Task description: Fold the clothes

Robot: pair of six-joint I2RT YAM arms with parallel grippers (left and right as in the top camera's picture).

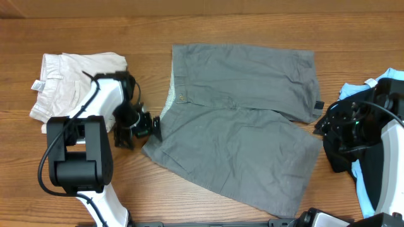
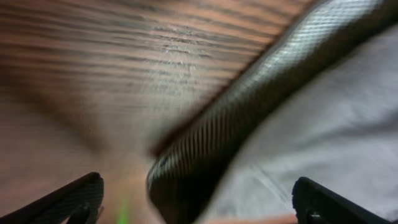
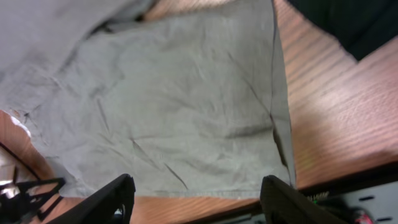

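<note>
Lying flat, grey shorts (image 1: 240, 120) point waistband left, legs right; both jaws gape empty.

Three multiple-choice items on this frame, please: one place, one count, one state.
1. Where do the folded cream shorts lie relative to the mid-grey cotton shorts? A on them; B beside their waistband, apart; C past their leg hems.
2. How many garments show overhead? A one; B two; C three.
3. The right gripper is: A open, empty; B shut on a hem; C shut on the cream shorts.
Answers: B, wooden table shows between them; C, cream, grey, and a black garment with light-blue trim; A, its fingers stand apart above grey cloth.
</note>
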